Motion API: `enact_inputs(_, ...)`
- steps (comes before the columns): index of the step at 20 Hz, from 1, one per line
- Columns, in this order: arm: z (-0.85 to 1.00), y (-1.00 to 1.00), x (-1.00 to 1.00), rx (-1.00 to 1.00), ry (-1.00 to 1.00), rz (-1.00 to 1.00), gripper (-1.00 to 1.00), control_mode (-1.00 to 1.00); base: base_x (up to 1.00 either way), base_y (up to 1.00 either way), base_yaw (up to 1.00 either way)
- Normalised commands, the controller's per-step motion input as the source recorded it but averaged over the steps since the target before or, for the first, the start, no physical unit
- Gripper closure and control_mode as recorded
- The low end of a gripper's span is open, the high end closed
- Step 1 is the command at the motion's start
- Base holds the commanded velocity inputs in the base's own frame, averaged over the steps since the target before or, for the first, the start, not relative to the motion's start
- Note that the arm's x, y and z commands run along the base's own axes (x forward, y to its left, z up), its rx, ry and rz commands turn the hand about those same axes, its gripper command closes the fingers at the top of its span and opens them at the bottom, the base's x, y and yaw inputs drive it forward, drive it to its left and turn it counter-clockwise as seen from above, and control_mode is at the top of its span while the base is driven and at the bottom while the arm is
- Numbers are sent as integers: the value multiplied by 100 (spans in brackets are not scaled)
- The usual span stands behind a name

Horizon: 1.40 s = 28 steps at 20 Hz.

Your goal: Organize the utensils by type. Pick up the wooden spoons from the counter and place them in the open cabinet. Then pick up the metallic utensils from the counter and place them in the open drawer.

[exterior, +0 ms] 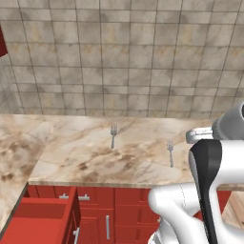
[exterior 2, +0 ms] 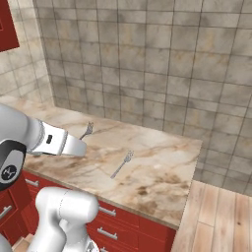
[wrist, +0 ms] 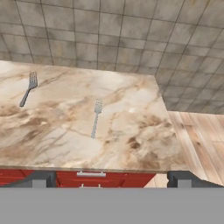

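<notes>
While scanning from the left edge of the left base view, meets first the open drawer (exterior: 42,220), pulled out below the counter (exterior: 71,159) at the corner, red inside, with nothing seen in the part that shows. Above it, at the top left, finds a red corner of what is likely the open cabinet (exterior: 2,44); cannot tell what it holds.

Further right on the marbled slab, finds the left fork (exterior: 113,136), lying flat with tines toward the tiled wall, well back from the front edge. Right of that, and nearer the front edge, finds the right fork (exterior: 170,153), also tines to the wall, well apart from its mate. Counts nothing of wood on the stretch of counter seen, so judges the spoon step likely done and the metallic utensils step in hand, with neither fork moved to the drawer.

Right again, in the hand view, finds the gripper (wrist: 111,178) back from the counter's front edge, jaws spread wide, grasping nothing, looking across at both forks.

Next move, as a judgement: calls for reaching forward and down over one fork, probably the nearer right one, turning the fingers to straddle the thin handle crosswise, and pinching low against the stone. Thin, flat metal; likely to slip if gripped off-centre.
</notes>
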Motion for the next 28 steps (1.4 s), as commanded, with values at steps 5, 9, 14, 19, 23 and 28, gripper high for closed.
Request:
enact_inputs(5,0,0,0,0,0,0,-100,100,2,0,0)
enact_inputs(9,0,0,0,0,0,0,-100,100,3,0,0)
enact_inputs(14,0,-3,36,13,15,0,-100,-100,0,0,0)
enact_inputs(19,-1,-2,64,11,24,0,-100,-100,0,0,0)
enact_inputs(23,-15,0,56,1,18,0,-100,-100,0,0,0)
enact_inputs(28,-45,0,44,-2,18,-5,-100,-100,0,0,0)
